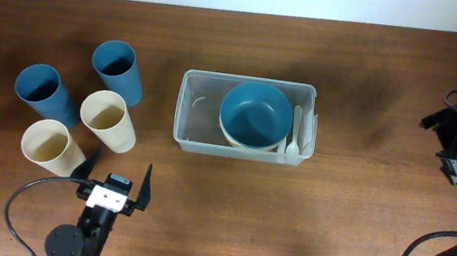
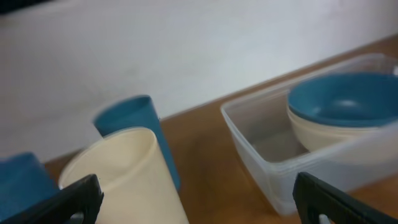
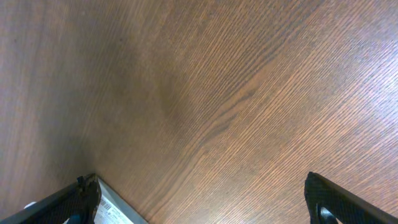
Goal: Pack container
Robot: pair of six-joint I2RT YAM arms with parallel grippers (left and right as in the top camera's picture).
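Clear plastic container [image 1: 198, 112] sits at the middle of the wooden table [image 1: 358, 214], long sides running 9 to 3 o'clock. Inside, a blue bowl [image 1: 255, 114] is nested in a cream bowl [image 2: 329, 134] toward the 3 o'clock end. A white spoon [image 1: 295, 132] lies along that end wall, and the 9 o'clock end shows bare floor.

At 9 o'clock from the tub, 4 cups cluster tightly: 2 blue cups [image 1: 117, 64] [image 1: 41, 87] and 2 cream cups [image 1: 106, 116] [image 1: 47, 142]. A strip of bare wood separates them from the tub's rim.

The left gripper [image 1: 120, 171] hovers at 7 o'clock from the tub, just beside the nearest cream cup, jaws spread wide and holding nothing. The right gripper [image 3: 202, 196] is near the table's 3 o'clock edge, fingers wide apart over bare wood.
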